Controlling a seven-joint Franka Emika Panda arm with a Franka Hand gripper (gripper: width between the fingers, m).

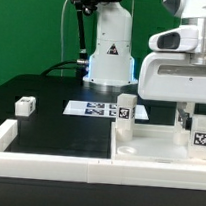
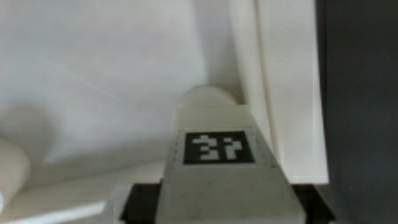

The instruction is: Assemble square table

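The white square tabletop (image 1: 153, 147) lies on the black table at the exterior view's right. One white leg (image 1: 124, 110) stands upright at its far corner. My gripper (image 1: 194, 122) hangs over the tabletop's right part and is shut on another white tagged leg (image 1: 201, 135). In the wrist view this leg (image 2: 222, 140) points away from my gripper (image 2: 226, 206) toward the tabletop (image 2: 89, 90), close beside its raised rim (image 2: 281, 80). A loose leg block (image 1: 26, 106) lies on the table at the exterior view's left. A fourth leg stands behind my gripper.
The marker board (image 1: 94, 108) lies flat in front of the robot base (image 1: 107, 61). A long white rail (image 1: 46, 167) borders the black surface along the front and left. A rounded white bump (image 1: 128, 150) sits on the tabletop's near part.
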